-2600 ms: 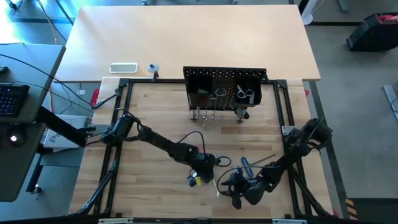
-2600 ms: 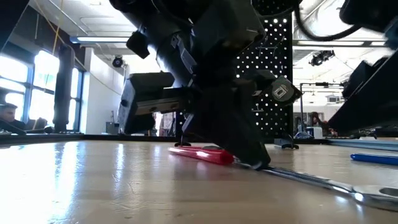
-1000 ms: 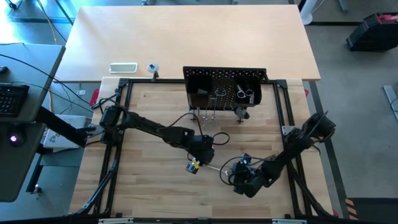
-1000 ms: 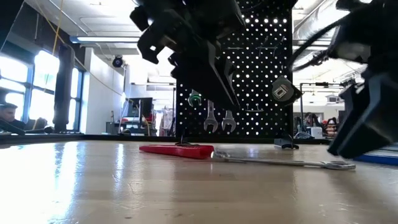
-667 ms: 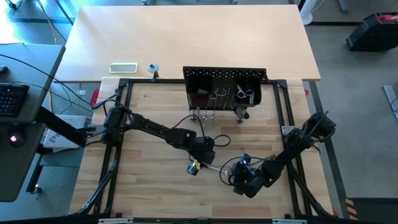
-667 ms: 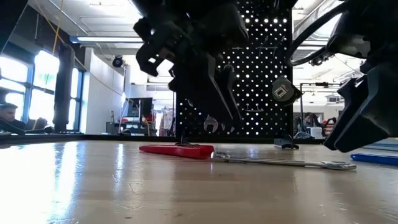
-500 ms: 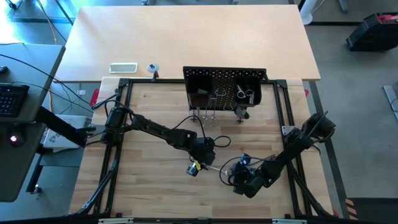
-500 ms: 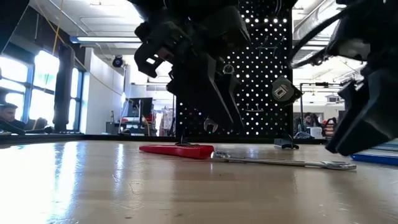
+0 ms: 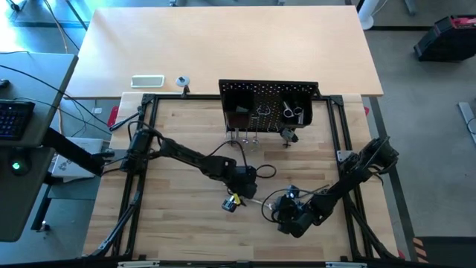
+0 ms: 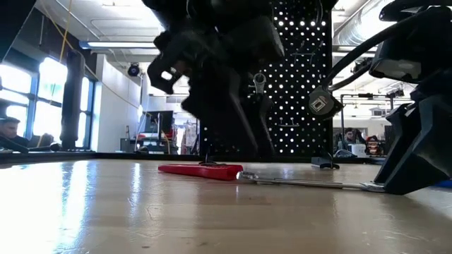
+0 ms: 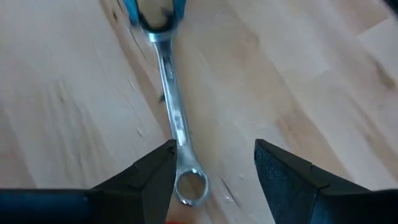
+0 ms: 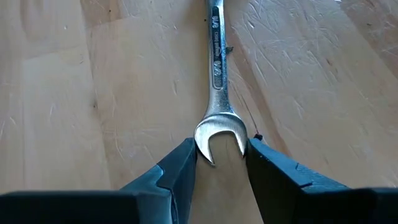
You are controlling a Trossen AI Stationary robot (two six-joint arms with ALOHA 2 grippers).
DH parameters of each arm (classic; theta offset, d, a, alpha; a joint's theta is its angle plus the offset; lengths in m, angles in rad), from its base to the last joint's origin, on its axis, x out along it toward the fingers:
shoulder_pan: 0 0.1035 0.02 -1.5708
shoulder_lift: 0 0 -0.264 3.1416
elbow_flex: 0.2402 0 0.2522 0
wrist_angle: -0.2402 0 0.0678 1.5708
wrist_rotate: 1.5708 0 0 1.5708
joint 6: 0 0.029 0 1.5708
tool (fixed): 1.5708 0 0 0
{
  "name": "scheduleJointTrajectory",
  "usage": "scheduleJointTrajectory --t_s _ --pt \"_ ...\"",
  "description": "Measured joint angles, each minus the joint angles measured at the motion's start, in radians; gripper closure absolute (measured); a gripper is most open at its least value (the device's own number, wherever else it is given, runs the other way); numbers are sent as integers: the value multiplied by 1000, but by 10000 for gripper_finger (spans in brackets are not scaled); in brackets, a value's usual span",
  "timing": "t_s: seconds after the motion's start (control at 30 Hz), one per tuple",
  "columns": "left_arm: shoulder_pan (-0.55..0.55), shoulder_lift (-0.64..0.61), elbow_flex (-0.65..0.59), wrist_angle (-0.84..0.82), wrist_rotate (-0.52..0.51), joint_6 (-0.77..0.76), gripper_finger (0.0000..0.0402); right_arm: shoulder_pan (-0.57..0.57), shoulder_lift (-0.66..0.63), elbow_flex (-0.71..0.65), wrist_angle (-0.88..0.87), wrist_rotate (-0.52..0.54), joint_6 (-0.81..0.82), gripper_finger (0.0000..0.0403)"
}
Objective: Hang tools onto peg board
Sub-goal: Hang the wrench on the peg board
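A slim silver wrench (image 10: 311,183) lies flat on the wooden table between my two grippers. My left gripper (image 11: 214,146) hovers open over its ring end (image 11: 189,186), which lies beside one finger. My right gripper (image 12: 221,146) is open and low at the table, one finger on each side of the wrench's open end (image 12: 219,134). A red-handled tool (image 10: 201,171) lies on the table near the ring end. The black peg board (image 9: 268,104) stands at the far side with wrenches (image 9: 249,138) hanging on it. My right gripper's fingers (image 12: 183,163) stand close against both sides of the wrench's open end, slanting down along the wrench. I cannot tell whether they touch it. The wrench lies flat on the table.
A black tubular frame (image 9: 141,149) rims the table. Something blue (image 11: 155,12) lies at the wrench's open end. A white tray (image 9: 147,80) and a small round thing (image 9: 183,81) sit on the far table. A person (image 10: 8,130) shows in the room behind.
My left gripper has risen above the wrench's ring end and its fingers have spread apart. My right gripper has dropped a little, down to the table at the wrench's open end. The wrench and the red-handled tool have moved.
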Motion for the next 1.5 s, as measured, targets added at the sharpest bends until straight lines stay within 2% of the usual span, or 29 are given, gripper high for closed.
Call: scheduleJointTrajectory --t_s 0.37,0.87,1.07,1.5 --pt "0 29 0 12 -13 -10 194 16 -73 -5 5 28 -46 266" --pt "2 29 0 30 -37 -1 194 -9 -75 -4 8 49 -89 266" --pt "2 29 0 23 -37 -2 194 -17 -66 -4 11 27 -107 268" --pt "2 29 0 20 -39 -1 194 -8 -54 -1 21 8 -97 345"
